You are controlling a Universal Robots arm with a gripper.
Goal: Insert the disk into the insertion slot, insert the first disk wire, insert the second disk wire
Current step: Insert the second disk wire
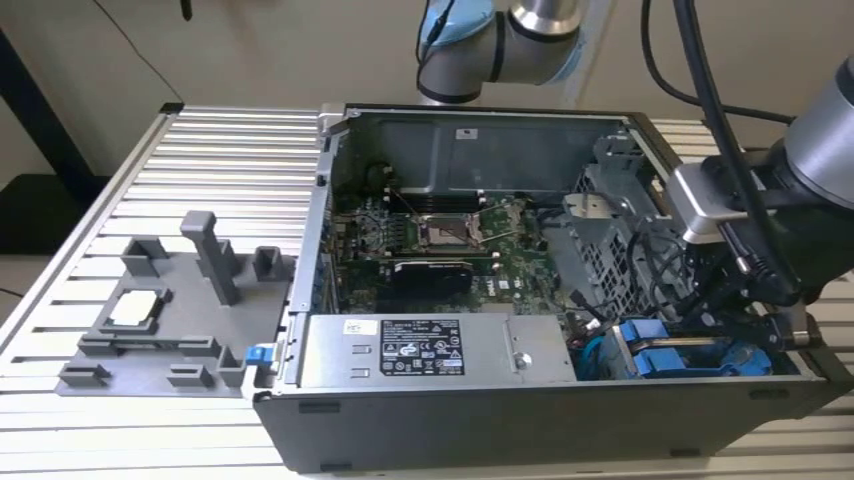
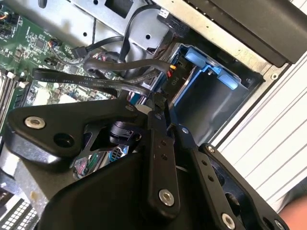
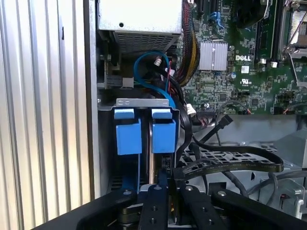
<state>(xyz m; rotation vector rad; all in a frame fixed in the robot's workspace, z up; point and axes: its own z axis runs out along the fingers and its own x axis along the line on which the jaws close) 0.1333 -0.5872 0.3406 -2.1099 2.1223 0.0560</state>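
Item: the disk (image 3: pixel 164 136). In the first wrist view, what shows of it is its bright blue carrier frame, standing on edge inside the insertion slot (image 3: pixel 144 102). A second blue carrier (image 3: pixel 128 136) stands just beside it. Judged seated, though the metal body is mostly hidden, so the depth of seating cannot be confirmed.

Axis: the carrier's long axis runs from its blue tabs straight toward the end effector (image 3: pixel 168 184). The end effector therefore lies in line with the disk, at the end away from the tabs and very near it. Contact cannot be confirmed.

End effector: in the second wrist view the end effector (image 2: pixel 160 103) has its jaws drawn together. Whether a connector is pinched between them cannot be told. A black plug (image 2: pixel 172 79) lies just beyond the tips.

Surroundings: black flat cables (image 3: pixel 230 165) cross close beside the slot, and a blue cable (image 3: pixel 148 62) loops behind it. In the exterior view the slot (image 1: pixel 694 360) sits in the case corner at the exterior view's right. The power-supply box (image 1: pixel 400 350) is beside it, and the case rests on the slatted tabletop (image 1: pixel 134 200).
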